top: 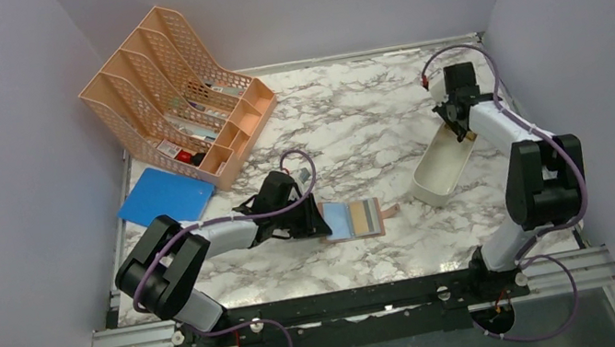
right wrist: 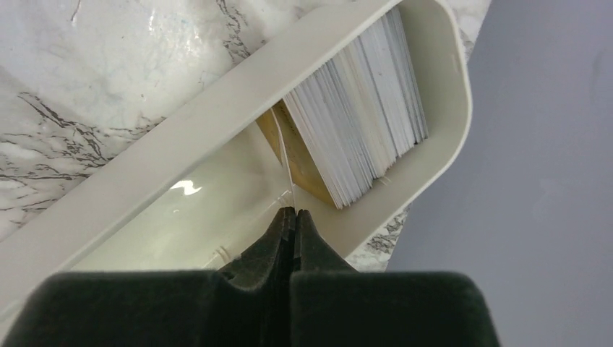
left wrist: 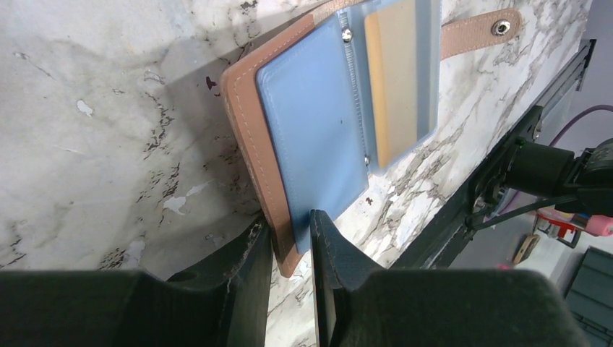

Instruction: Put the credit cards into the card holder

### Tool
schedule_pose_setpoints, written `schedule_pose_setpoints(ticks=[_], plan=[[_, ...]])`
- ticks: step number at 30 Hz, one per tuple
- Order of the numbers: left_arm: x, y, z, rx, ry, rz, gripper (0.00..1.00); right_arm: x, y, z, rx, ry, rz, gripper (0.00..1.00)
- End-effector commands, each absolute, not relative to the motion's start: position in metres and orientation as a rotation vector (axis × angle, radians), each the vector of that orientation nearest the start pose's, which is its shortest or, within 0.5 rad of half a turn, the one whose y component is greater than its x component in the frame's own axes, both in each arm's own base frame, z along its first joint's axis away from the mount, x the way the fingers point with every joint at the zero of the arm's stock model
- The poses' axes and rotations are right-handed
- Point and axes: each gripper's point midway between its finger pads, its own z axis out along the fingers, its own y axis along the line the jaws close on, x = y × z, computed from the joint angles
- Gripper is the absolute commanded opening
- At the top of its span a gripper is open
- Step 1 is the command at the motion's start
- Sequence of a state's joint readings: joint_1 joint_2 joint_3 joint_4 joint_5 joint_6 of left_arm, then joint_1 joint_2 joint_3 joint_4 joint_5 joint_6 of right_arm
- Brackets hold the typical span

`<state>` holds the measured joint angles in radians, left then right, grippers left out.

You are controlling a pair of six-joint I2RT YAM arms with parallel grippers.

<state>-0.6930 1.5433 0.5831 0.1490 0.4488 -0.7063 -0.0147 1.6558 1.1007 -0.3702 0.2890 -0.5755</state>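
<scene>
The card holder (top: 356, 219) lies open on the marble table, its blue lining (left wrist: 311, 137) up and a yellowish card (left wrist: 397, 72) in a slot. Its snap tab (left wrist: 481, 32) points right. My left gripper (top: 316, 223) (left wrist: 290, 224) is part open around the holder's near corner, one finger on the tan cover and one on the blue lining. My right gripper (top: 463, 128) (right wrist: 294, 212) is shut on a thin whitish credit card (right wrist: 285, 159), seen edge-on, over the white tray (right wrist: 217, 116). A stack of credit cards (right wrist: 369, 101) stands at the tray's far end.
The white tray (top: 438, 167) lies at the right, close to the right wall. A peach mesh file organiser (top: 179, 91) stands at the back left, with a blue folder (top: 166, 196) in front of it. A metal rail (top: 352, 301) runs along the near edge.
</scene>
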Motion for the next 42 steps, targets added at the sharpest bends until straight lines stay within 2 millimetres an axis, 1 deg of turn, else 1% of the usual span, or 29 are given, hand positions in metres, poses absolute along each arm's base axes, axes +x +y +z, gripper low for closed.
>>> schedule_pose_setpoints(ticks=[1,5,9,11,14,17,19,21,24,26,28,30,32,33,36,40,42], plan=[[0.189,-0.291,0.039,0.244,2.595,-1.166,0.28,0.4,-0.077,0.136,-0.482,2.412,-0.58,0.01],[0.184,-0.292,0.037,0.241,2.607,-1.199,0.28,0.392,-0.078,0.157,-0.41,2.427,-0.579,0.01],[0.181,-0.294,0.041,0.233,2.601,-1.236,0.3,0.397,-0.083,0.18,-0.317,2.39,-0.605,0.01],[0.182,-0.296,0.044,0.233,2.591,-1.243,0.33,0.398,-0.078,0.191,-0.236,2.393,-0.557,0.01],[0.185,-0.297,0.049,0.22,2.571,-1.247,0.34,0.399,-0.065,0.206,-0.145,2.368,-0.444,0.01],[0.187,-0.294,0.051,0.205,2.563,-1.229,0.34,0.401,-0.047,0.223,-0.094,2.284,-0.306,0.01],[0.187,-0.292,0.049,0.192,2.567,-1.211,0.34,0.4,-0.03,0.234,-0.062,2.242,-0.179,0.01],[0.187,-0.29,0.049,0.185,2.571,-1.194,0.34,0.397,-0.01,0.245,-0.041,2.208,-0.035,0.01],[0.189,-0.288,0.052,0.175,2.565,-1.172,0.34,0.391,0.033,0.254,-0.079,2.153,0.251,0.01],[0.191,-0.286,0.054,0.17,2.556,-1.154,0.35,0.384,0.056,0.253,-0.088,2.136,0.42,0.01],[0.192,-0.284,0.055,0.163,2.553,-1.134,0.34,0.377,0.075,0.248,-0.071,2.138,0.566,0.01],[0.193,-0.282,0.054,0.159,2.552,-1.121,0.3,0.368,0.093,0.242,-0.076,2.147,0.704,0.01],[0.192,-0.28,0.053,0.154,2.556,-1.112,0.28,0.356,0.113,0.229,-0.103,2.174,0.817,0.01],[0.192,-0.28,0.051,0.153,2.56,-1.11,0.28,0.35,0.122,0.223,-0.124,2.186,0.843,0.01],[0.191,-0.279,0.049,0.145,2.565,-1.112,0.28,0.331,0.148,0.203,-0.175,2.229,0.847,0.01],[0.19,-0.279,0.047,0.135,2.566,-1.12,0.27,0.299,0.175,0.179,-0.184,2.251,0.972,0.01],[0.189,-0.28,0.045,0.133,2.57,-1.125,0.23,0.286,0.187,0.169,-0.187,2.253,1.032,0.01]])
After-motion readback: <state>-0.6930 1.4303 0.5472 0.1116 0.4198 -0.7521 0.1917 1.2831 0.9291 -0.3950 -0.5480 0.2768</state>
